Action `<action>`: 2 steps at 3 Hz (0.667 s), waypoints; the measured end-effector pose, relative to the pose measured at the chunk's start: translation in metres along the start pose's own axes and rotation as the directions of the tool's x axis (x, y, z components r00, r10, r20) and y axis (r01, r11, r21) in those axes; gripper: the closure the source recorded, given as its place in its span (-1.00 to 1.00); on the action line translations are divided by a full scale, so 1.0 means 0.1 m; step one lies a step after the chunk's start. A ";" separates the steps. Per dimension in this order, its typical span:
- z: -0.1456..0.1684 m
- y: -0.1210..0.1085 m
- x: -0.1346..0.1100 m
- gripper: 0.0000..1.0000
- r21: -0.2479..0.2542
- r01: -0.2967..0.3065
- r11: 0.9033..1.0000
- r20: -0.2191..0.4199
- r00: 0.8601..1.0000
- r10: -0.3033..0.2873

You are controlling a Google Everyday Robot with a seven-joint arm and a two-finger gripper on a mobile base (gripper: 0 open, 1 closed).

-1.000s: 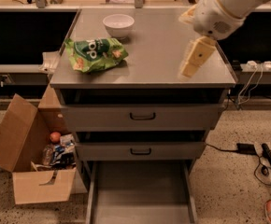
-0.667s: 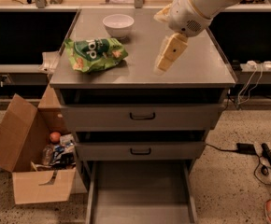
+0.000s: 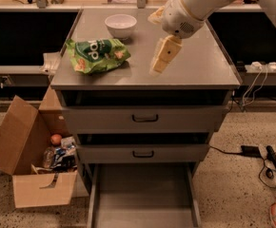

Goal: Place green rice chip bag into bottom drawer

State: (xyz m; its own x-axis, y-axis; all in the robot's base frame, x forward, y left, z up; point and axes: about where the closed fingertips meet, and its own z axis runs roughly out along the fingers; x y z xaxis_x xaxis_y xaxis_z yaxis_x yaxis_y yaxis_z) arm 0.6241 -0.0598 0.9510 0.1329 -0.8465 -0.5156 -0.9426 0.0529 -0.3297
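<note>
The green rice chip bag (image 3: 97, 54) lies on the left part of the grey cabinet top (image 3: 200, 65), just in front of a white bowl (image 3: 121, 24). My gripper (image 3: 160, 61) hangs above the middle of the top, to the right of the bag and apart from it, pointing down and to the left. It holds nothing. The bottom drawer (image 3: 142, 196) is pulled out at floor level and its flat floor is bare.
Two upper drawers (image 3: 145, 118) with dark handles are slightly ajar. An open cardboard box (image 3: 28, 158) with clutter stands on the floor to the left. Cables and a power strip (image 3: 264, 66) lie at the right. A counter runs behind the cabinet.
My arm has swung left across the cabinet top, bringing the gripper from the right side toward the middle, closer to the bag. The bag and bowl have not moved.
</note>
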 end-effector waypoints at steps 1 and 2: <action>0.47 -0.27 -0.26 -1.00 -0.011 0.072 0.997 0.043 0.996 -0.072; 0.80 -0.46 -0.45 -1.00 -0.021 0.104 0.994 0.093 0.991 -0.101</action>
State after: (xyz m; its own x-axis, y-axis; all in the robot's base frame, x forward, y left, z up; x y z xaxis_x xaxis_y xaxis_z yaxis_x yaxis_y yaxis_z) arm 0.6859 0.0178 0.9261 0.2555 -0.7946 -0.5507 -0.9300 -0.0463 -0.3647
